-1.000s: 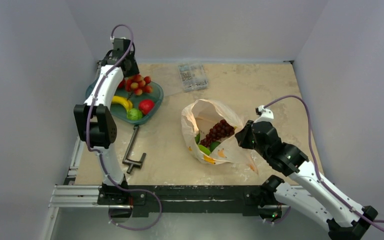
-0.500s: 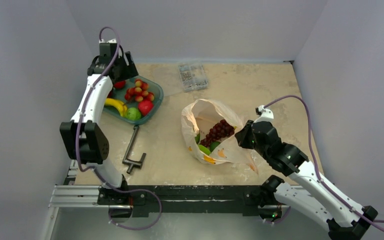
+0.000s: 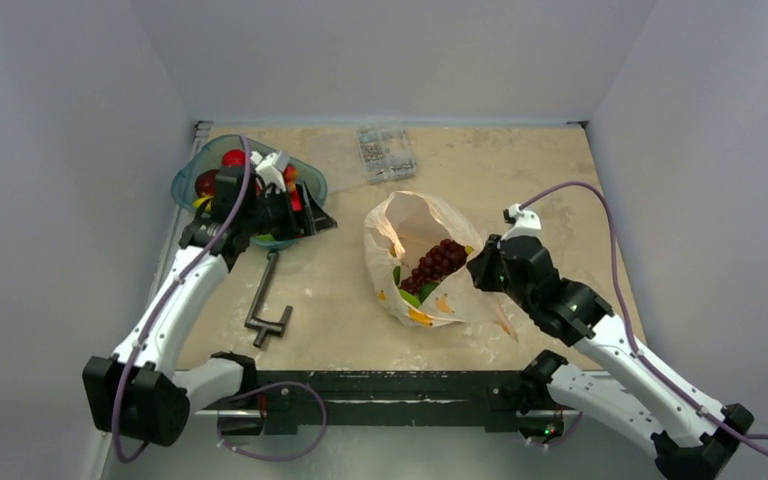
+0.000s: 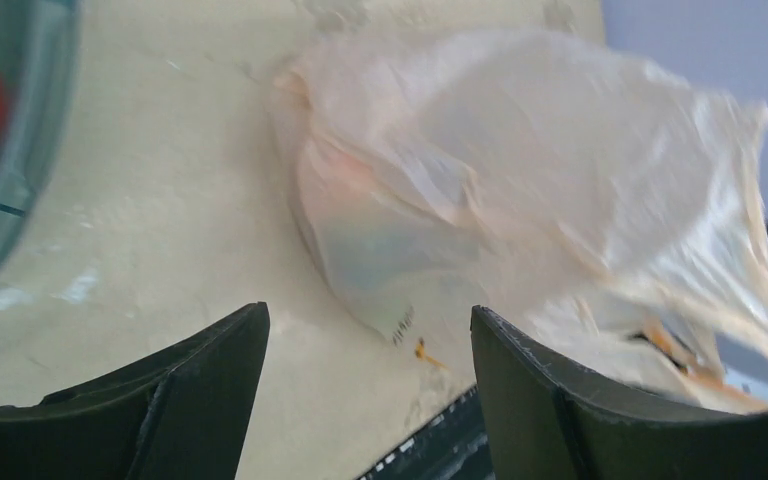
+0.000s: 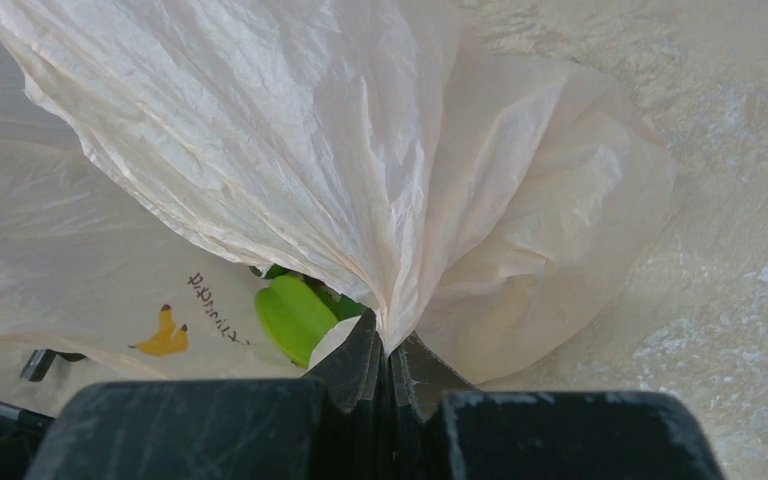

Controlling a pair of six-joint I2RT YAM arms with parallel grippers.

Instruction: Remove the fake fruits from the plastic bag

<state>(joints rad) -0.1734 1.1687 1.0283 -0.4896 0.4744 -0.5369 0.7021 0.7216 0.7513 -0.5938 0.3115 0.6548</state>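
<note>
The pale-orange plastic bag (image 3: 415, 228) lies mid-table with its mouth open; it also shows in the left wrist view (image 4: 520, 170) and the right wrist view (image 5: 260, 140). Inside are a dark red grape cluster (image 3: 436, 264) and green fruits (image 3: 408, 297), one of them seen in the right wrist view (image 5: 295, 315). My right gripper (image 5: 388, 350) is shut on the bag's right edge (image 3: 480, 268). My left gripper (image 4: 365, 345) is open and empty, over the teal tray's right rim (image 3: 312, 222), pointing toward the bag. Red fruits (image 3: 232, 158) lie in the tray, partly hidden by the arm.
A grey metal clamp (image 3: 268, 300) lies in front of the teal tray (image 3: 185, 178), left of the bag. A clear box of small parts (image 3: 384, 152) sits at the back. The black rail (image 3: 380, 390) runs along the near edge.
My left arm has swung down from the tray's far side and now reaches right across the tray toward the bag. The right gripper has kept its hold on the bag.
</note>
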